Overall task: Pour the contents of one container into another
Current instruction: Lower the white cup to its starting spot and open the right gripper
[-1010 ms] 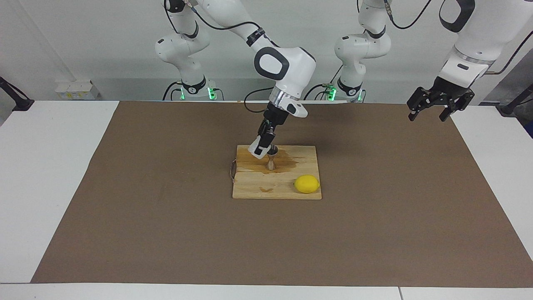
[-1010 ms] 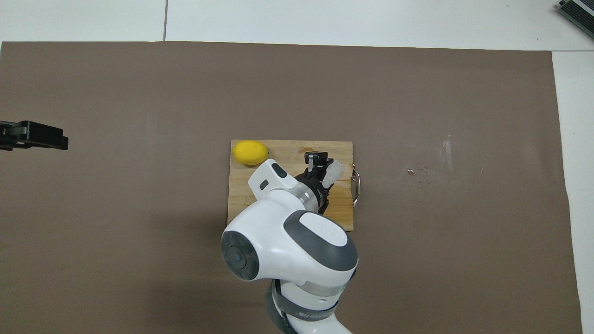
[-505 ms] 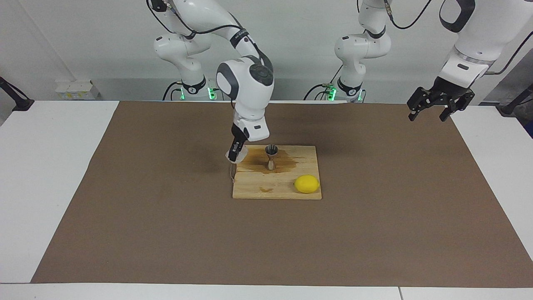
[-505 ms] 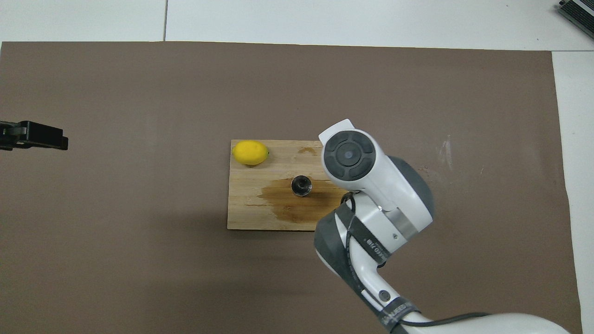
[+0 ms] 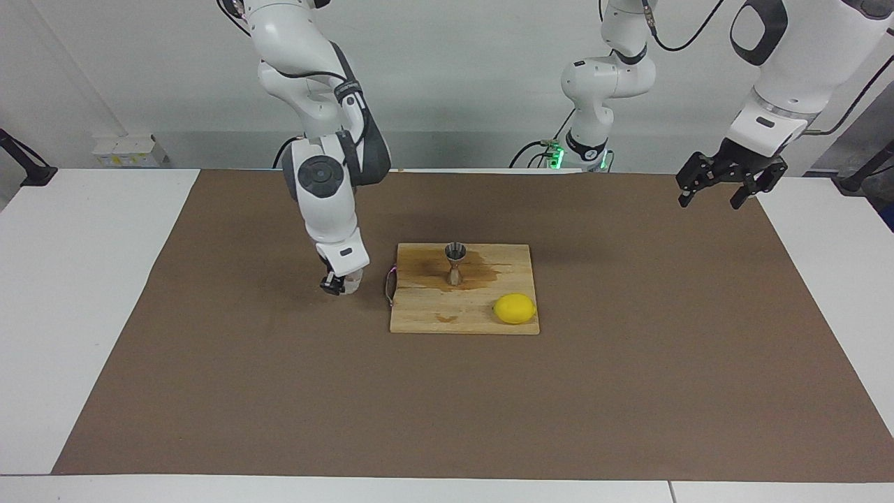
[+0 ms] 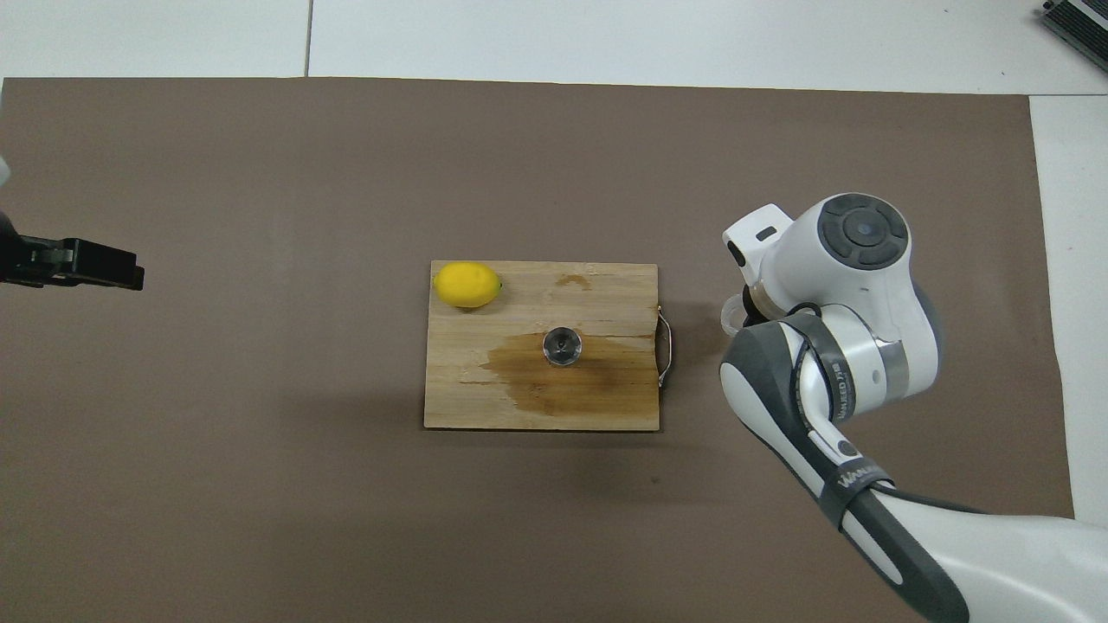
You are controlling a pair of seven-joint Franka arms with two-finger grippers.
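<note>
**A:** Which step is this?

**B:** I'd say the pour is over. The jigger stands upright on the board in a dark wet patch, and the right claw is low over the brown mat, just beside the board's handle end, toward the right arm's end of the surface. It looks like the set-down of the cup.

**A:** Is the cup in the claw?

**B:** Yes, the right claw is clamped on it, fingers closed around the glass. From overhead only a sliver of the cup shows under the wrist. Whether its base already touches the mat, I can't tell.

**A:** Next move?

**B:** Probably settle the cup flat, release, then lift straight up so the fingers don't tip it.

**A:** And the left claw?

**B:** Waiting, jaws spread and empty, high over the mat's edge at the left arm's end. The lemon sits on the board's corner, untouched.
</note>
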